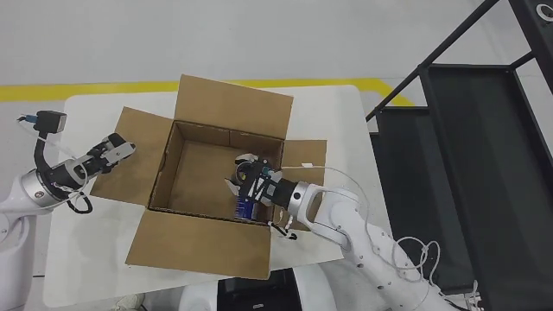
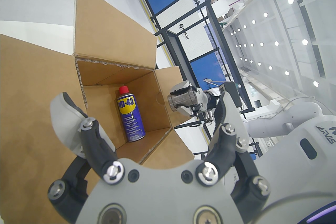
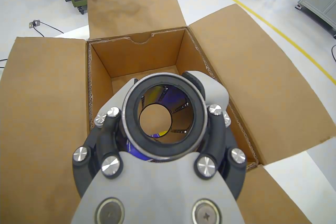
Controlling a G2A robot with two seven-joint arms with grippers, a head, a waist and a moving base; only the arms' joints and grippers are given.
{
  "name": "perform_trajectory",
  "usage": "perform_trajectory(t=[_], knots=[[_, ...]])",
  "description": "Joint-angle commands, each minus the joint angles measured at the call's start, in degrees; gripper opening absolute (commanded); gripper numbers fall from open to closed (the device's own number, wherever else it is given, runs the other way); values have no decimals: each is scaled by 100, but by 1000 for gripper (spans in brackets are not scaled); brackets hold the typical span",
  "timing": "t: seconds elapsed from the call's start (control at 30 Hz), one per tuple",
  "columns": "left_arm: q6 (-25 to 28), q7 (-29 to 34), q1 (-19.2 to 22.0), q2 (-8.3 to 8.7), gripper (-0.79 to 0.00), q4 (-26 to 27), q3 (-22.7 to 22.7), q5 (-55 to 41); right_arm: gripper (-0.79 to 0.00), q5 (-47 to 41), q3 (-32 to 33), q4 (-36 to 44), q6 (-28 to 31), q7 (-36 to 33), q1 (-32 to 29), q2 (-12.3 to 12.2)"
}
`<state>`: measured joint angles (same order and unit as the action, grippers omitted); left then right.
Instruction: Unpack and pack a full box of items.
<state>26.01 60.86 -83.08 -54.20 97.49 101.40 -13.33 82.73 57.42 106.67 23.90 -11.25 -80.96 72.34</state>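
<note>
Your right jaws, clamped on the metal cylinder (image 3: pixel 130 114), point at the spray can (image 2: pixel 130 117) lying on its side; left jaws stand apart.

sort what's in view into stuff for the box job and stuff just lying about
For the job: cardboard box; spray can lying inside it; metal ring in the right gripper over the box; open left gripper by a flap.
Just about: black rack; yellow floor line.
</note>
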Motion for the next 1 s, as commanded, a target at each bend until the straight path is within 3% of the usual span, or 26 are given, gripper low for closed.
perform_trajectory(t=[0.0, 0.43, 0.57, 0.77, 0.97], knots=[[0, 0, 0, 0, 0, 0, 0, 0, -785, -15, 2, -7, 2, 2, 1, 0], [0, 0, 0, 0, 0, 0, 0, 0, -785, -20, -4, -6, 8, 9, -1, 0], [0, 0, 0, 0, 0, 0, 0, 0, -785, -80, -57, -119, 710, 62, 270, -18], [0, 0, 0, 0, 0, 0, 0, 0, -785, -507, -172, -993, 1943, 281, 1334, 28], [0, 0, 0, 0, 0, 0, 0, 0, -785, -781, -429, -1729, 2590, 185, 2191, 114]])
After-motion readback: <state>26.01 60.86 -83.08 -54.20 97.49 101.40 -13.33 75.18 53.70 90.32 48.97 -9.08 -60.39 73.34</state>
